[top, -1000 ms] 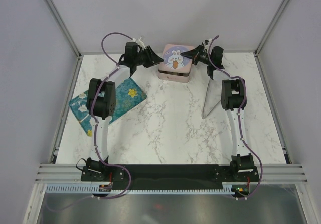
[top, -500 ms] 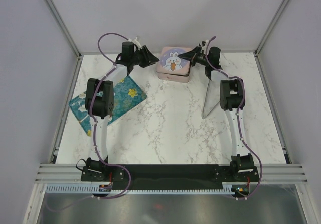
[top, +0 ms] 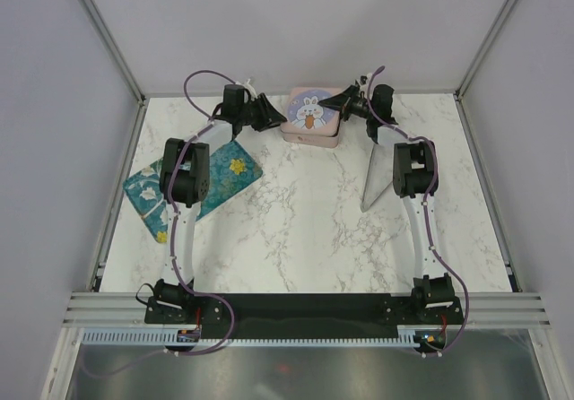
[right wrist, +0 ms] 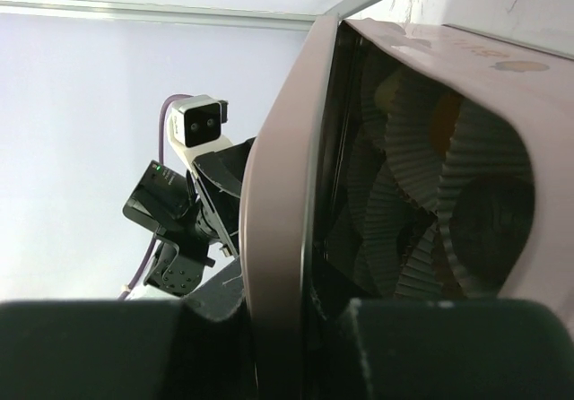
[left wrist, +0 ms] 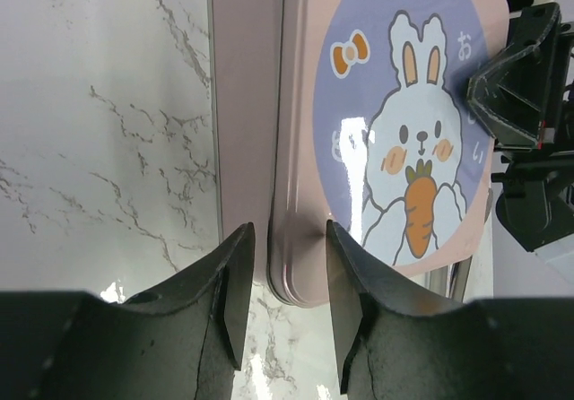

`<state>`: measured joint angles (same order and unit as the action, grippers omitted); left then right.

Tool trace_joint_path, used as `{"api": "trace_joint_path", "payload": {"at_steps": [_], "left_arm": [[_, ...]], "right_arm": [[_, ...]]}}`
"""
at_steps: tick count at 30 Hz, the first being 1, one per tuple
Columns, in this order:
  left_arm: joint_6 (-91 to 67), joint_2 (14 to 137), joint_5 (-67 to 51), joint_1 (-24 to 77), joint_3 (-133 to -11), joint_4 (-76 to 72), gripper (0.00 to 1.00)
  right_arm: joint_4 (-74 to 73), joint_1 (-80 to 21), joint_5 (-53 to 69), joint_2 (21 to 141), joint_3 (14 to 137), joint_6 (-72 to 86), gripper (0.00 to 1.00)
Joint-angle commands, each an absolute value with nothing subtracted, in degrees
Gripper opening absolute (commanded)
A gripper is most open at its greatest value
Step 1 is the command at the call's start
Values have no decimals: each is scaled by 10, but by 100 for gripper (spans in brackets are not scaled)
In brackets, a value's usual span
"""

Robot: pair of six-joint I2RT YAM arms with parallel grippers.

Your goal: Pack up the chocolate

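The pink square tin (top: 309, 135) stands at the back middle. Its bunny lid (top: 309, 111) is tilted up off the tin. My right gripper (top: 338, 106) is shut on the lid's right edge (right wrist: 278, 194), with the rim between its jaws (right wrist: 287, 308). Under the lid the dim inside shows pale pleated paper cups (right wrist: 404, 194). I cannot make out any chocolate pieces there. My left gripper (top: 280, 117) is open at the tin's left side. In the left wrist view (left wrist: 289, 239) the lid's corner (left wrist: 395, 131) and the tin's wall (left wrist: 242, 104) lie just beyond its fingertips.
A blue floral cloth (top: 193, 185) lies on the marble table (top: 296, 230) at the left, under the left arm. A clear plastic sheet (top: 377, 176) stands beside the right arm. Enclosure walls and frame posts ring the table.
The right gripper has moved down a little, still holding the lid, which was already tilted. The left gripper has moved right and down, closer to the tin's left edge.
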<state>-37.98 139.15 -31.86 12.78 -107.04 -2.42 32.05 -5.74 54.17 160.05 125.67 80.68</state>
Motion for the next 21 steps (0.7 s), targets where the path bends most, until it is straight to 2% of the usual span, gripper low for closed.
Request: {"api": "trace_joint_path", "payload": {"at_steps": [1,4,6,7,9,12,21], "left_arm": [[-372,1391,-341,128,-1099,-42,45],[-375,1392,-345,128,-1101,-49,45],[-380,1397,-348,129,-1107,-52,44],[-382,1398,-350,131,-1110,-52,45],[-385,1404,-351,131,-1116,-53,44],[-389,1411,-352,131,-1118,-53,44],[-396,1422,-358,131,-1125,-60,44]], "right_arm": [[343,-55,543,1606,1272,807,0],[334,-54,541,1605,1273,802,2],[311,-53,534,1601,1275,777,11],[285,-52,532,1596,1275,767,20],[269,-47,527,1591,1273,746,30],[266,-43,526,1581,1265,741,38],[258,-25,518,1564,1232,729,44]]}}
